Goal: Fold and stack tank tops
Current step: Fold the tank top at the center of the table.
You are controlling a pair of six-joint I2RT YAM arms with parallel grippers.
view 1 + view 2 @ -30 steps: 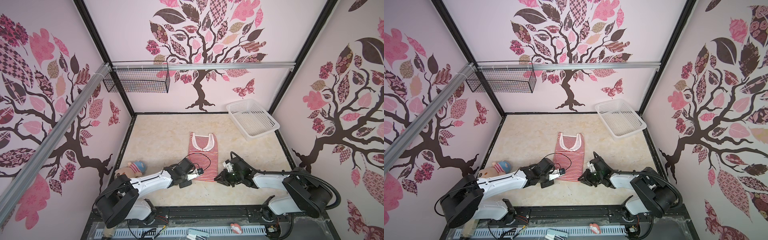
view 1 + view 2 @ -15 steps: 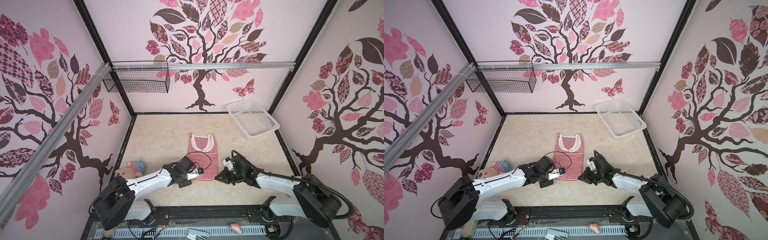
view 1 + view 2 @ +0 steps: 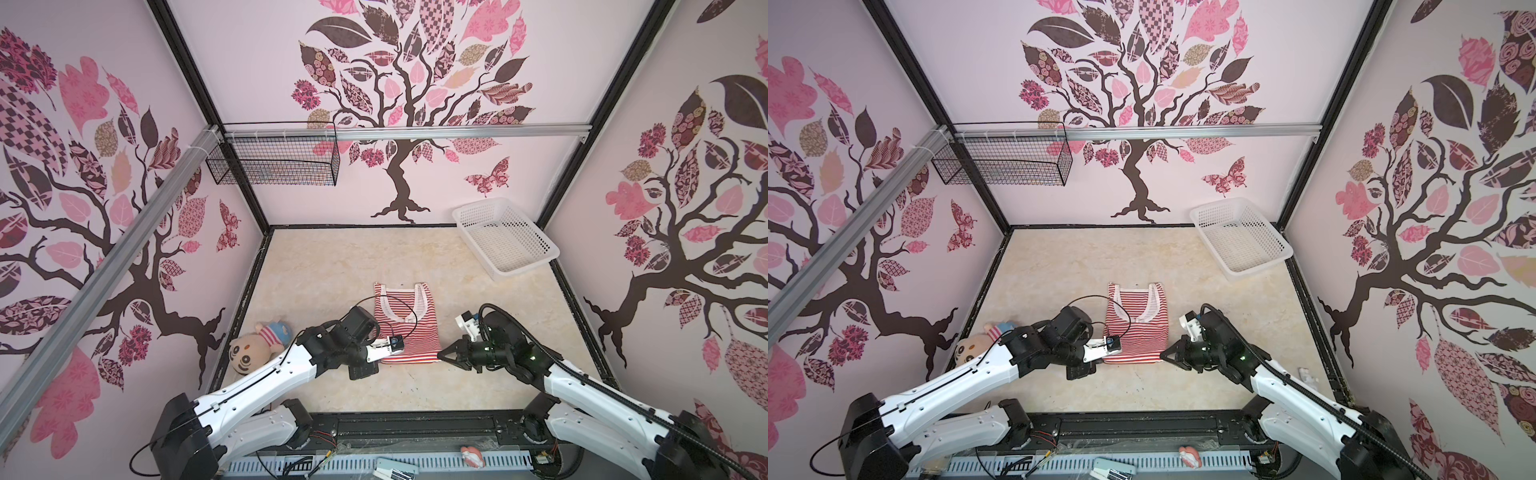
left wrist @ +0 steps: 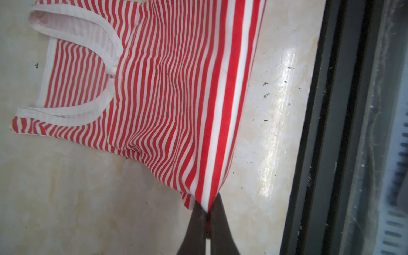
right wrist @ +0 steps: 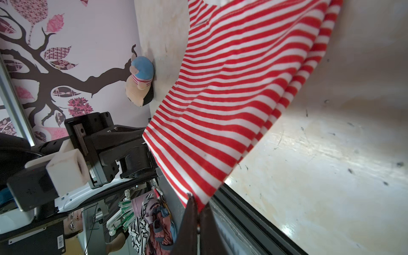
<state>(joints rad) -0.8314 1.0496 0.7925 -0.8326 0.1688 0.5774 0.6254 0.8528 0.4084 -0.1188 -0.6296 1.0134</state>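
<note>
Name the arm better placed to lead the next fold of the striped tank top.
Right, narrowly. Both grippers are shut on hem corners of the tank top: left gripper, right gripper. But the left arm's wrist camera overhangs the fabric, while the right arm sits beside it. Likely both must lift together.

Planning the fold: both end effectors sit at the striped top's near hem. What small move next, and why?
Probably raise both corners together: the left end effector and right end effector are each shut on a hem corner of the tank top, whose straps lie flat.
</note>
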